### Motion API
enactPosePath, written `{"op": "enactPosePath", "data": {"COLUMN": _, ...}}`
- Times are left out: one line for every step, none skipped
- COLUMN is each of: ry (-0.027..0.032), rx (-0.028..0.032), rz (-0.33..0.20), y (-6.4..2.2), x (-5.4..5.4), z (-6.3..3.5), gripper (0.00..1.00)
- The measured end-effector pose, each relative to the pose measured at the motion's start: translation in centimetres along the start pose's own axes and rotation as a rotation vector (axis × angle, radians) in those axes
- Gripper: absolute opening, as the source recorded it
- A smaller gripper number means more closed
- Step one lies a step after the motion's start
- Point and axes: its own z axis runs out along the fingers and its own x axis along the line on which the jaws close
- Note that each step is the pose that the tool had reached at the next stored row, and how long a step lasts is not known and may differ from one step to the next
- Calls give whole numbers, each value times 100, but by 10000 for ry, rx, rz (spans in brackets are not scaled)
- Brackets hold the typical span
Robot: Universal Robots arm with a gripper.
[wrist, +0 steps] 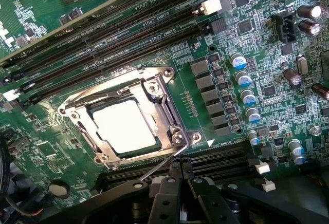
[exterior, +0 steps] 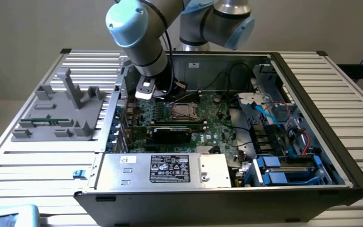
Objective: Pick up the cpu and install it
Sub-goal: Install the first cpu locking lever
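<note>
Claw point(wrist: 181, 168) on the grey-and-blue robot arm point(exterior: 137, 33) hangs inside the open black computer case point(exterior: 332, 156), low over the green motherboard point(exterior: 216, 123). Its two black fingers point(wrist: 164, 198) are pressed together with nothing between them. The arm comes down from the far side, wrist bent so the tool stands nearly upright, at the exterior view's left of the socket. The cpu point(wrist: 126, 126), a small flat square chip with a silver-grey metal top, lies seated in the silver metal socket frame point(wrist: 154, 88), near the fingertips. A thin wire lever point(wrist: 159, 165) slants between frame and claw.
</note>
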Motion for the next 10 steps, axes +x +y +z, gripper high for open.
{"op": "enactPosePath", "data": {"ry": -1, "rx": 2, "rz": 2, "y": -5, "x": 13, "z": 5, "gripper": 11}}
{"op": "enactPosePath", "data": {"ry": -1, "rx": 4, "rz": 4, "y": -9, "x": 27, "z": 11, "gripper": 11}}
{"op": "enactPosePath", "data": {"ry": -1, "rx": 6, "rz": 6, "y": -12, "x": 38, "z": 16, "gripper": 11}}
{"op": "enactPosePath", "data": {"ry": 0, "rx": 10, "rz": 8, "y": -14, "x": 46, "z": 21, "gripper": 11}}
{"op": "enactPosePath", "data": {"ry": 0, "rx": 13, "rz": 11, "y": -16, "x": 53, "z": 26, "gripper": 11}}
{"op": "enactPosePath", "data": {"ry": -1, "rx": 16, "rz": 14, "y": -17, "x": 60, "z": 31, "gripper": 11}}
{"op": "enactPosePath", "data": {"ry": -2, "rx": 18, "rz": 16, "y": -19, "x": 67, "z": 35, "gripper": 11}}
{"op": "enactPosePath", "data": {"ry": -3, "rx": 21, "rz": 19, "y": -20, "x": 74, "z": 41, "gripper": 11}}
{"op": "enactPosePath", "data": {"ry": -3, "rx": 23, "rz": 22, "y": -21, "x": 81, "z": 46, "gripper": 11}}
{"op": "enactPosePath", "data": {"ry": -5, "rx": 26, "rz": 25, "y": -22, "x": 87, "z": 51, "gripper": 11}}
